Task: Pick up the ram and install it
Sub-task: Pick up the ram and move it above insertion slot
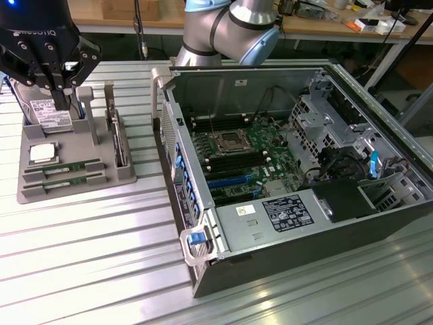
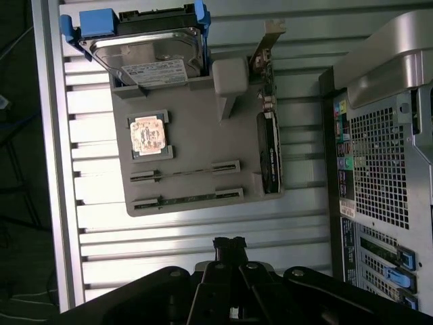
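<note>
The ram [image 1: 66, 166], a thin green board seen edge-on, stands in a slot of the matte grey tray [image 1: 81, 150]. It sits near the edge farthest from the silver hard drive [image 1: 49, 112], long axis parallel to that edge. We can hardly make out its chips. The black gripper [image 2: 230, 245] hangs well above, jaws together and empty.

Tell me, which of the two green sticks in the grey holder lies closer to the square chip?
The ram stick beside the silver chip; the other stick sits one slot farther out, at the rim of the holder.
</note>
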Motion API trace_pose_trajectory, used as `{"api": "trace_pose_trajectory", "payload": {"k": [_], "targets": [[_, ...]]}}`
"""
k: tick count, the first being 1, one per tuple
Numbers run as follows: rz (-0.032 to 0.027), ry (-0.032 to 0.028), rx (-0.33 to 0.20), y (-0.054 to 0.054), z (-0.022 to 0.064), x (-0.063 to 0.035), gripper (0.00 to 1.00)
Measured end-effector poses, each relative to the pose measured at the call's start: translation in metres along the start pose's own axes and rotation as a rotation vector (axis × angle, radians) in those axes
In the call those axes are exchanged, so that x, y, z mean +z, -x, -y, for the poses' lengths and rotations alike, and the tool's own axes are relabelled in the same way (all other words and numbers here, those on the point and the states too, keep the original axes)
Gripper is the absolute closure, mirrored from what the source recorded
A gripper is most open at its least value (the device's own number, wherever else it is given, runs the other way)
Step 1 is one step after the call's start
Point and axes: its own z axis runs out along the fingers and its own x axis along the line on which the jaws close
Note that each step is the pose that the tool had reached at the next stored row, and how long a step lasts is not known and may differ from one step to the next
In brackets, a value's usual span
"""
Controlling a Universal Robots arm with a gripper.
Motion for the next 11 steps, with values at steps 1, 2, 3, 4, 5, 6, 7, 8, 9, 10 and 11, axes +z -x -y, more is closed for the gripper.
{"api": "trace_pose_trajectory", "payload": {"k": [1, 2, 3, 4, 5, 6, 7, 8, 9, 10, 11], "targets": [[0.0, 0.0, 0.0, 0.0, 0.0, 0.0, 0.89], [0.0, 0.0, -0.002, 0.0, 0.0, 0.0, 0.89], [-0.0002, 0.0, -0.004, 0.0, 0.0, 0.0, 0.89], [-0.0006, 0.0002, -0.011, 0.0, 0.0, 0.0, 0.89], [-0.0008, 0.0004, -0.018, 0.0, 0.0, 0.0, 0.89], [-0.0013, 0.0007, -0.029, 0.0, 0.0, 0.0, 0.89], [-0.0021, 0.0011, -0.046, 0.0, 0.0, 0.0, 0.89], [-0.0029, 0.0016, -0.066, 0.0, 0.0, 0.0, 0.89], [-0.0047, 0.0025, -0.105, 0.0, 0.0, 0.0, 0.89], [-0.0059, 0.0032, -0.131, 0.0, 0.0, 0.0, 0.89], [-0.0065, 0.0036, -0.146, 0.0, 0.0, 0.0, 0.89]]}}
